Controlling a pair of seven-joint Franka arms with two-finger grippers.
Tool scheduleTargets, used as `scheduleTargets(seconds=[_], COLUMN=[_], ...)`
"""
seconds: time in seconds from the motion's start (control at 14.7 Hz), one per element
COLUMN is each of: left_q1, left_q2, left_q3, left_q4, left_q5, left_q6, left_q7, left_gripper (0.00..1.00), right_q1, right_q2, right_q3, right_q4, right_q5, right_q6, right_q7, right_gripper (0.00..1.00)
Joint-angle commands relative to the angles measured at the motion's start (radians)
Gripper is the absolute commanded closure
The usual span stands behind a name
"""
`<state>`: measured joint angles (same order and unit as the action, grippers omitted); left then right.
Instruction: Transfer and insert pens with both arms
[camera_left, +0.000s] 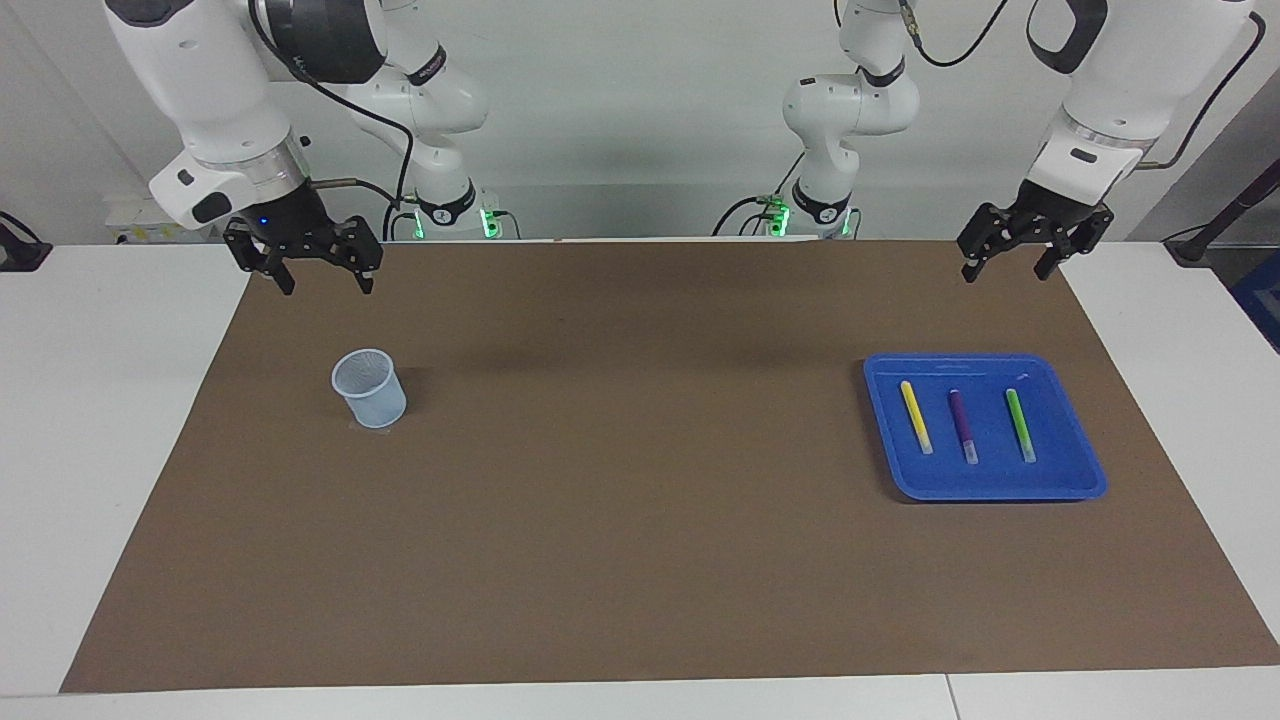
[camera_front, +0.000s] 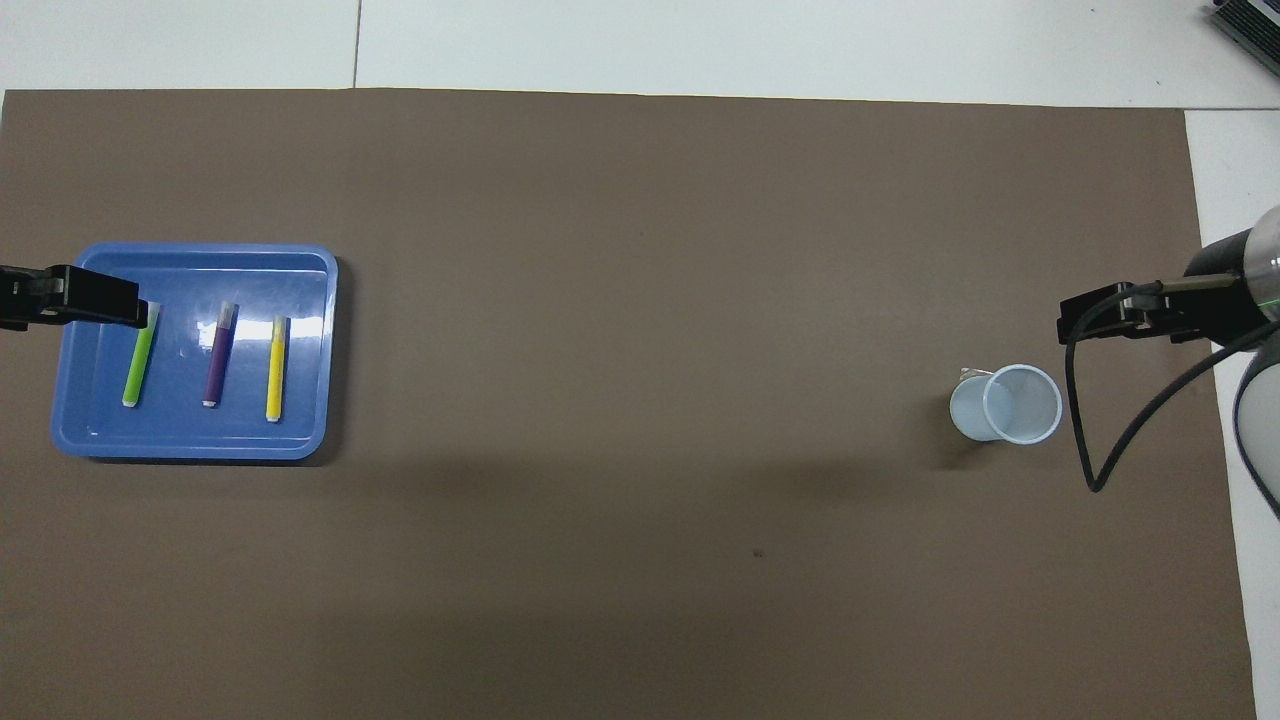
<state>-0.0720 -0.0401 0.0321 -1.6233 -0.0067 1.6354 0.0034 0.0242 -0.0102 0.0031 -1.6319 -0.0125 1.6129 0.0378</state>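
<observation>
A white surface (camera_left: 90, 450) carries a wide brown mat (camera_left: 640, 520) that covers most of it, with a pale wall at the robots' end. Toward the left arm's end of the mat lies a blue tray (camera_left: 985, 487), and in it three pens rest side by side, apart from one another, each with its pale end pointing away from the robots: a yellow pen (camera_left: 916, 416) nearest the middle of the mat, a purple pen (camera_left: 963, 425) between the others, and a green pen (camera_left: 1021, 424) nearest the mat's edge. Toward the right arm's end stands a pale blue cup (camera_left: 370, 388), upright with its mouth open upward. The left gripper (camera_left: 1009, 270) hangs in the air over the tray, its jaws apart and holding nothing. The right gripper (camera_left: 325, 280) hangs high over the mat near the cup, its jaws likewise apart and bare. Neither gripper touches the tray, the pens or the cup.
</observation>
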Motion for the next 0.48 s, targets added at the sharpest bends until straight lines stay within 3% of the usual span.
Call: scheduleTargets(seconds=[0.0, 0.41], left_q1=[0.012, 0.015], left_q2=[-0.001, -0.003], left_q3=[-0.006, -0.003], left_q4=[0.014, 0.010], left_q5=[-0.019, -0.019], left_q6=[-0.023, -0.025], left_q7=[-0.003, -0.003], left_gripper=[0.00, 0.00], right_q1=[-0.009, -0.009], right_q2=[-0.019, -0.019], right_q3=[0.002, 0.002], right_q4=[-0.017, -0.017], right_q5=[0.028, 0.026], right_q6=[0.004, 0.004], right_q7=[0.002, 0.002], right_gripper=[0.00, 0.00])
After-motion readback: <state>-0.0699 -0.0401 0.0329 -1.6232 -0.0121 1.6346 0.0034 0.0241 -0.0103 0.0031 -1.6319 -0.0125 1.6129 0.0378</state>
